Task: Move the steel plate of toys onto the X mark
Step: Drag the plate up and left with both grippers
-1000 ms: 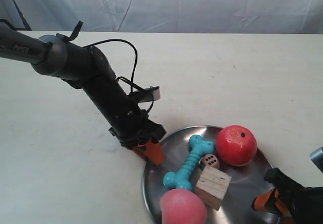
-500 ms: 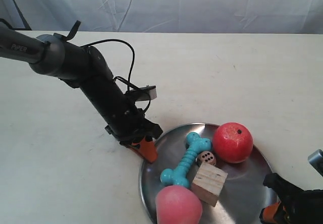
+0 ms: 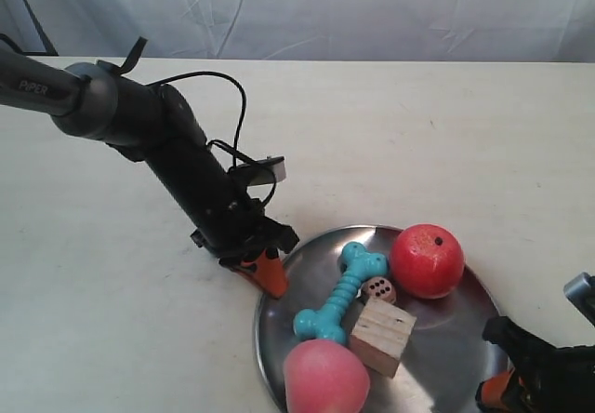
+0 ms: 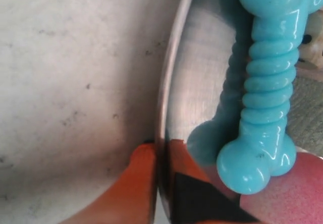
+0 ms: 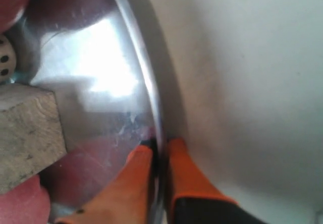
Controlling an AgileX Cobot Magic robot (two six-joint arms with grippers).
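Steel plate [image 3: 446, 334] sits in the lower right of the exterior frame, toys [image 3: 342, 292] aboard. Left gripper [image 4: 159, 153] and right gripper [image 5: 159, 151] are each nearly closed, pinching opposite rim edges. Risk: unequal arm motion tilts it and red ball [image 3: 427, 261] or pink ball [image 3: 325, 379] rolls out. Thin rim could also slip.

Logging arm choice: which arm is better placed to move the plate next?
Neither alone: left gripper and right gripper pinch the steel plate at opposite rims; both should probably carry.
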